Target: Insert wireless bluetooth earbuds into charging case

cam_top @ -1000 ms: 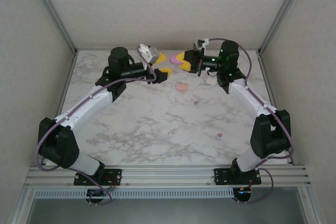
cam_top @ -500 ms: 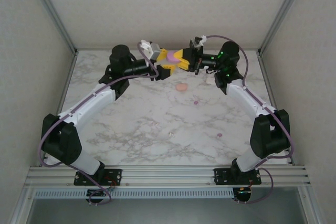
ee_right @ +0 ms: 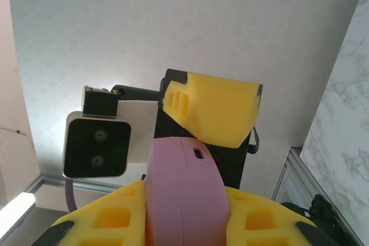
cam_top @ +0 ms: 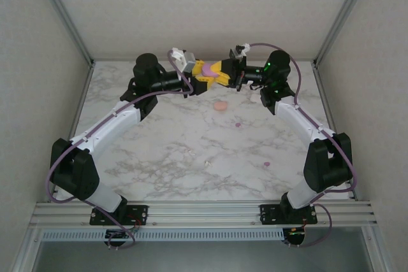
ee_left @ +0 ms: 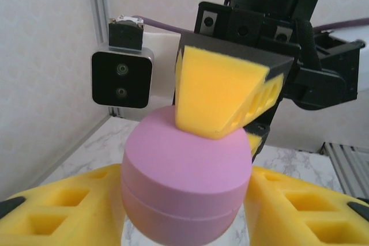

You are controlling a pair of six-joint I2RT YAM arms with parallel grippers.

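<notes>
A white marble-patterned tabletop (cam_top: pixel 159 157) with grey veins sits inside an enclosure of pale, faintly textured walls (cam_top: pixel 204 11) (back and both sides look alike). Aluminium posts (cam_top: pixel 64 14) run up the rear corners, and a slotted aluminium rail (cam_top: pixel 204 211) crosses the near edge. The light is soft and even.

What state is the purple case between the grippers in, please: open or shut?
Shut: the left wrist view shows the purple case with its lid seated on the base, only a thin seam between them.
</notes>
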